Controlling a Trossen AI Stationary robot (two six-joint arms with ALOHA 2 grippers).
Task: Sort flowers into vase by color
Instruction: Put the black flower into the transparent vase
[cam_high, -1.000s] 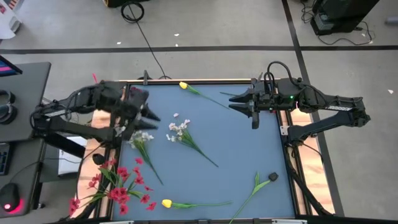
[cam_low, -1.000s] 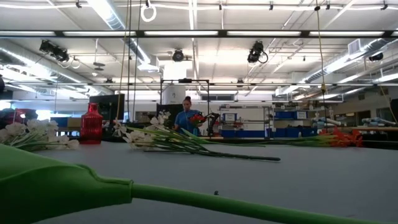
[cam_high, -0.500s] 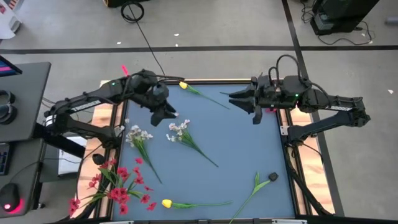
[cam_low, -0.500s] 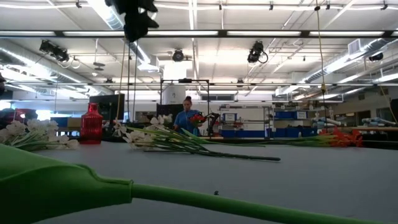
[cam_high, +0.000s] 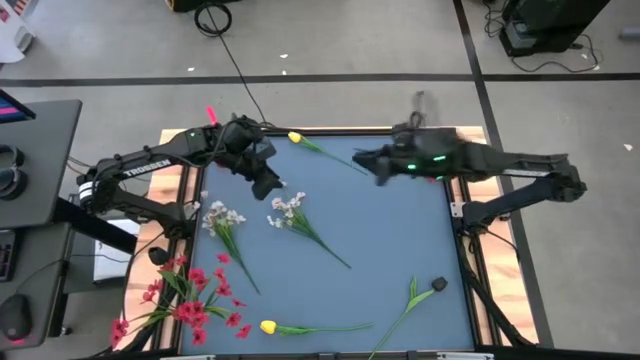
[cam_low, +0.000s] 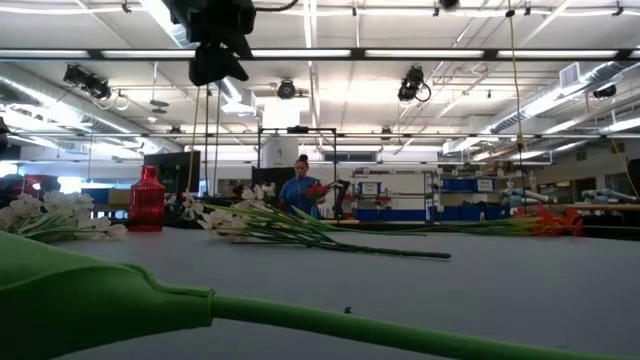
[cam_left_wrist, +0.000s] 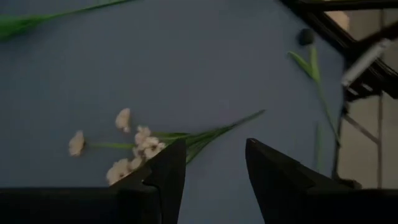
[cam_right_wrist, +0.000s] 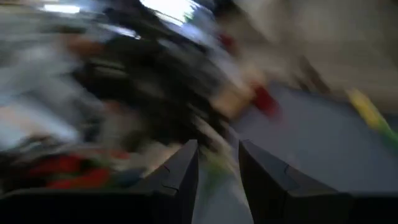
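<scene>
High view: a blue surface (cam_high: 390, 240) holds scattered artificial flowers. The left tool (cam_high: 268, 186) hovers over the far left part of the surface, just above a white spray (cam_high: 290, 212) lying near the middle. Its wrist view shows two dark fingers (cam_left_wrist: 168, 177) parted with nothing between them, the white blossoms just beyond. A second white spray (cam_high: 224, 219) lies to the left of the first. Red sprays (cam_high: 190, 300) are heaped at the near left corner. One yellow tulip (cam_high: 294, 138) lies at the far edge, another (cam_high: 268, 327) along the near edge, and a dark-budded stem (cam_high: 437, 285) rests near the right side.

The right tool (cam_high: 365, 161) reaches in over the far right part of the surface, blurred. Its wrist view shows fingers (cam_right_wrist: 180, 174) apart with nothing held.

The vase (cam_low: 147, 200) shows only in the low view, a red bottle shape standing upright at the far left beside white blossoms. Where it stands in the high view I cannot tell; the left arm may cover it.

No flower appears to be in the vase, so sorting seems to be at an early stage. The step in hand looks like the left tool's approach to the white spray. The next move likely calls for lowering over the thin stem, gripping it firmly, then raising it upright so the stem end can enter the narrow vase mouth.
</scene>
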